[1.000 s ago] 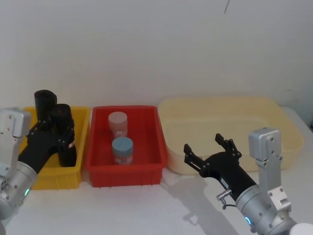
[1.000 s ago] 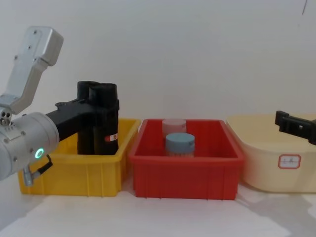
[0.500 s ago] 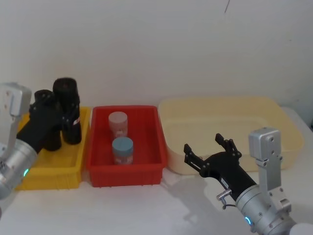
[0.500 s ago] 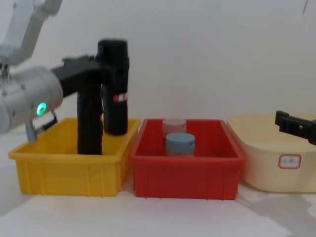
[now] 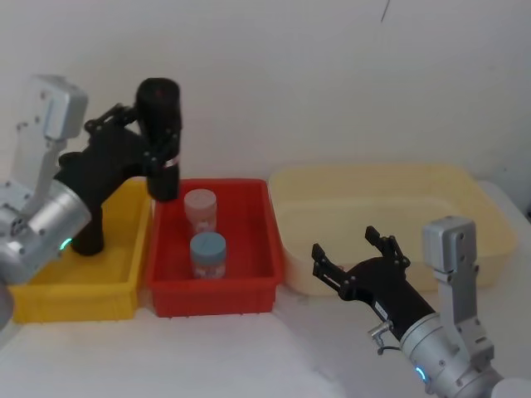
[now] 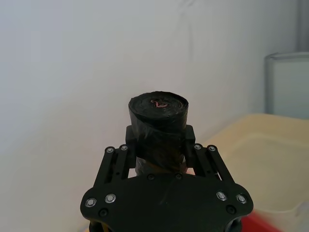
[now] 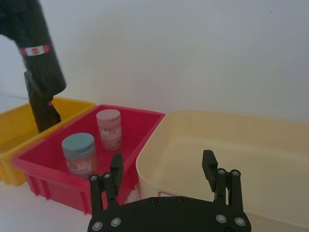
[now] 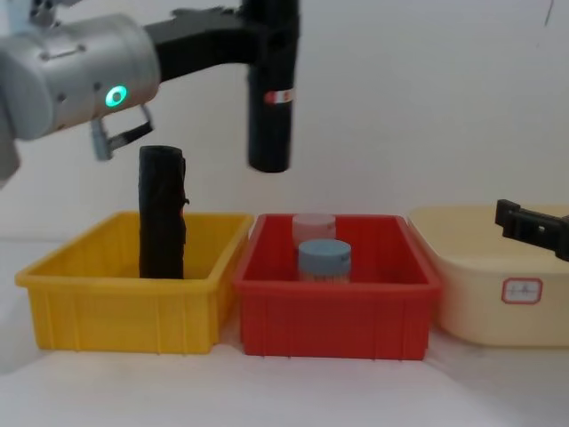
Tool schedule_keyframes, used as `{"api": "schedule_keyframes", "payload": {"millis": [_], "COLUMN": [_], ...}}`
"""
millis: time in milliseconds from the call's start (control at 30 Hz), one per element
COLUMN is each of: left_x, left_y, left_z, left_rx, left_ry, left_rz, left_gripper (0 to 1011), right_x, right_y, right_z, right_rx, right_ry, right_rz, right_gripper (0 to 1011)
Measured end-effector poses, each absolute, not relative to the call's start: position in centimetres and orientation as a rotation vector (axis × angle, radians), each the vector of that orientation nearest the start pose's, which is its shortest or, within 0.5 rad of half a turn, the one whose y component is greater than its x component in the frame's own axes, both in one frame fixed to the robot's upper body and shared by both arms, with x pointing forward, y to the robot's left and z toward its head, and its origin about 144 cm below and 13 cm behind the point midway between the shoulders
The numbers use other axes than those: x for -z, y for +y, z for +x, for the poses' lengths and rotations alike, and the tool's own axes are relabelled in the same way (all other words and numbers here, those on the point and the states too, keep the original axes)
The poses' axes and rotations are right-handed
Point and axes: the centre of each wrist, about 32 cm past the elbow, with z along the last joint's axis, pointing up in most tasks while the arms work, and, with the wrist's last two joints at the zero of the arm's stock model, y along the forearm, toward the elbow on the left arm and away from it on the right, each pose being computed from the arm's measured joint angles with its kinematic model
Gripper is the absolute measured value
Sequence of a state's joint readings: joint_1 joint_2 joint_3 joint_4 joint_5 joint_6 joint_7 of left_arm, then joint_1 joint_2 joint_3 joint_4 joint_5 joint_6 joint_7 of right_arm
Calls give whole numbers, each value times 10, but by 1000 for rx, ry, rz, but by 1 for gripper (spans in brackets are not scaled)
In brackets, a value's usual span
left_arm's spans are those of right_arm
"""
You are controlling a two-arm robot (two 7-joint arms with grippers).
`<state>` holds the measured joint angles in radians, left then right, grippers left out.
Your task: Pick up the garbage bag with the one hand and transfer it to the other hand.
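In the head view, the left claw [image 5: 154,148] is pinching the garbage bag [image 5: 159,104] upright at upper left, while the right claw [image 5: 344,242] is hovering spread (nothing between its fingers) at lower right. In the chest view, the garbage bag is hanging at top centre-left, above where the yellow bin [image 8: 124,311] and red bin [image 8: 338,316] are meeting.

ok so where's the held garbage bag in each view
head view: garbage bag upper left, upright in left gripper, above red bin's left edge; right gripper open, lower right
left wrist view: garbage bag centre, end-on between fingers
right wrist view: garbage bag top left corner
chest view: garbage bag top, left of centre
shared landmark: red bin
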<state>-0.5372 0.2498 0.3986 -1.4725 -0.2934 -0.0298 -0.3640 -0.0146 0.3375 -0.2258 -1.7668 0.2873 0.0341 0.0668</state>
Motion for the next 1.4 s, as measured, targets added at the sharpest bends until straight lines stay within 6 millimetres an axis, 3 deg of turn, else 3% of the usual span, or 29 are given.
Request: {"api": "schedule_keyframes", "payload": {"millis": [400,900,1100,1400], "left_x": [-1303,-1281,-1270,-1263], "left_y": [155,94,73,59], "left_z": [591,626,630,627], "left_rx": [-664,-438,-377,-339], "left_ry": [-309,-201,-165,-146], "left_rz": [-148,-156,-169,-182], "left_gripper": [524,524,524,524], "right_x": [-1189,-1189,-1189,-1189], "right_y": [-237,-237,-237,-237], "right_z": [443,443,443,443], "right_rx": [1229,1230,1229,1229], "right_ry": [-75,-75,-75,-75], "right_rz": [26,26,26,26], "right_gripper": [1004,1004,1004,1004]}}
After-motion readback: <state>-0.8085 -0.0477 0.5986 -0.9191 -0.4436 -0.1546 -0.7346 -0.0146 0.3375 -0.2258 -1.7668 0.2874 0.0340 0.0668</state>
